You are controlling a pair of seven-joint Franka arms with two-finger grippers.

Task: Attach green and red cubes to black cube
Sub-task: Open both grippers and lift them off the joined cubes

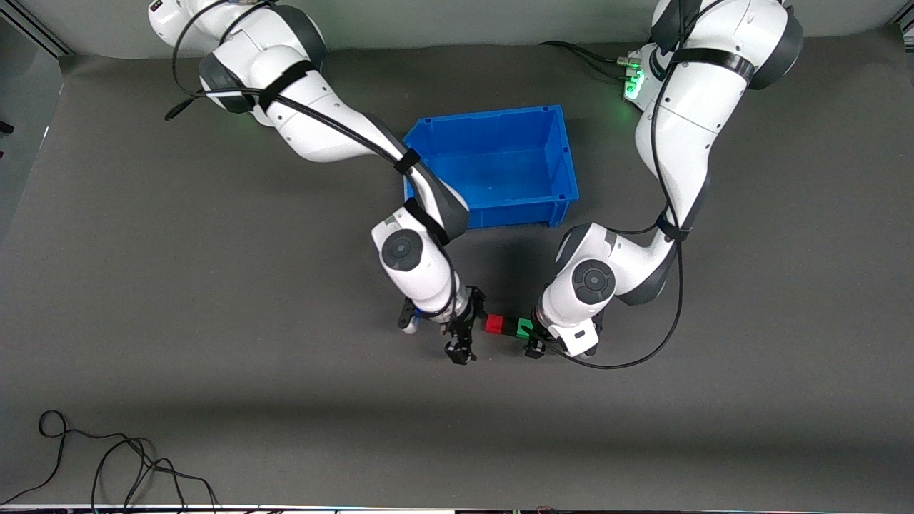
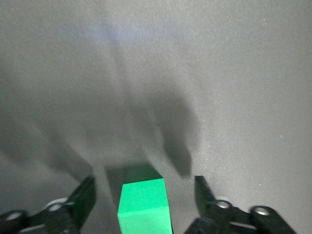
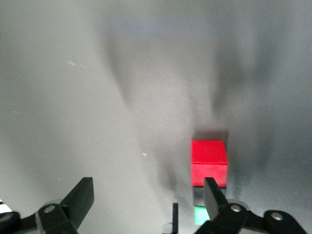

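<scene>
Both grippers sit low over the grey table mat (image 1: 214, 321), nearer to the front camera than the blue bin (image 1: 493, 165), which serves as the landmark for what follows.

Left gripper (image 1: 534, 344): it comes from the arm whose base stands at the bin's left-arm end, and it hangs at the green cube (image 1: 523, 328). In the left wrist view its two black fingers (image 2: 83, 200) are spread wide apart with the green cube (image 2: 144, 205) between them; a clear gap of mat shows on each side of the cube, so neither finger touches it.

Right gripper (image 1: 464, 335): it reaches from the bin's right-arm end and hangs just beside the red cube (image 1: 493, 325). In the right wrist view its fingers (image 3: 80, 197) are also spread apart with only bare mat between them; the red cube (image 3: 209, 163) lies outside that gap, close to one fingertip, with a sliver of green just past it.

The cubes lie in a short row on the mat, nearer to the front camera than the bin's front wall and well apart from it. The red cube is at the row's right-arm end and the green cube at its left-arm end. A small dark piece between them, the black cube (image 1: 508, 328), is barely visible, and whether the three actually touch cannot be told.

The bin itself holds nothing visible. A loose black cable (image 1: 107, 464) lies near the mat's edge closest to the front camera, toward the right arm's end of the table.
</scene>
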